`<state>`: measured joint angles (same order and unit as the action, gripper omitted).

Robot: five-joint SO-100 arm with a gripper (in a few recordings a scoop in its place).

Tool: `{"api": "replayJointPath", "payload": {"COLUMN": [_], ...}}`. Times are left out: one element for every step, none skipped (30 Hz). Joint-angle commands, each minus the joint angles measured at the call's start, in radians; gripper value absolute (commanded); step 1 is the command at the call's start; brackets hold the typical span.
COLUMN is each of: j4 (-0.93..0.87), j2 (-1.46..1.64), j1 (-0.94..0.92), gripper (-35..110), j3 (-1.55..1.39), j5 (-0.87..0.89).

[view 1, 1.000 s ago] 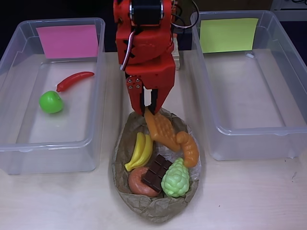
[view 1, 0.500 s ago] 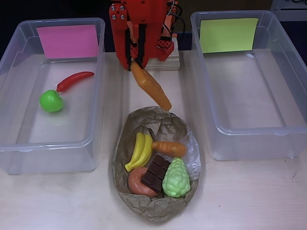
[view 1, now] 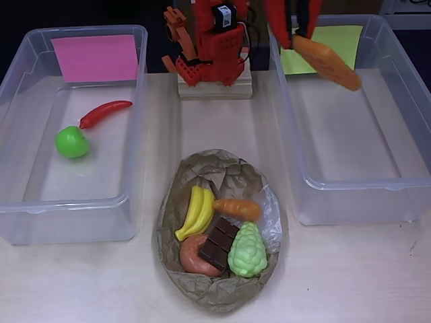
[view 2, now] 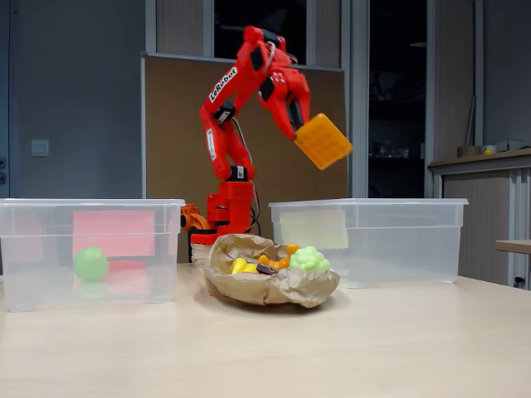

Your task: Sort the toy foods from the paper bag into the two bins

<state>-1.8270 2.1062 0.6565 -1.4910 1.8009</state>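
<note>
The red arm's tool (view 1: pixel 294 35) is closed on one end of the orange waffle (view 1: pixel 327 62), which hangs tilted in the air above the back part of the bin with the yellow-green sheet (view 1: pixel 411 180); in the fixed view the waffle (view 2: pixel 323 141) sits well above that bin's rim (view 2: pixel 369 202), clear of it. The paper bag (view 1: pixel 215 295) lies on the tabletop (view 1: pixel 350 276) between the two bins and holds the rest of the toy foods — yellow bananas (view 1: pixel 196 211), a croissant (view 1: pixel 237 208), a brown chocolate bar (view 1: pixel 219 244) lying partly over a donut (view 1: pixel 191 258), and pale green grapes (view 1: pixel 247 250). The bin with the pink sheet (view 1: pixel 20 215) holds a green apple (view 1: pixel 71 142) and a red chili (view 1: pixel 104 112) — near each other, not touching.
</note>
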Motion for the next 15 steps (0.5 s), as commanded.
{"api": "replayJointPath", "payload": {"j4": [-0.005, 0.006, 0.018, 0.029, 0.046, 0.067, 0.086, 0.112, 0.144, 0.173, 0.206, 0.236, 0.267, 0.299, 0.328], "j2": [0.037, 0.037, 0.032, 0.023, 0.015, 0.005, -0.008, -0.020, -0.034, -0.048, -0.063, -0.080, -0.095, -0.114, -0.135], "j1": [0.213, 0.270, 0.322, 0.373, 0.417, 0.459, 0.497, 0.528, 0.555, 0.577, 0.591, 0.604, 0.617, 0.623, 0.626], "gripper": [0, 0, 0, 0, 0, 0, 0, 0, 0, 0, 0, 0, 0, 0, 0], "j3": [-0.055, -0.077, -0.098, -0.118, -0.140, -0.166, -0.190, -0.213, -0.242, -0.268, -0.293, -0.316, -0.342, -0.367, -0.387], "j5": [0.287, 0.368, 0.445, 0.525, 0.594, 0.664, 0.733, 0.788, 0.842, 0.890, 0.930, 0.974, 1.020, 1.057, 1.088]}}
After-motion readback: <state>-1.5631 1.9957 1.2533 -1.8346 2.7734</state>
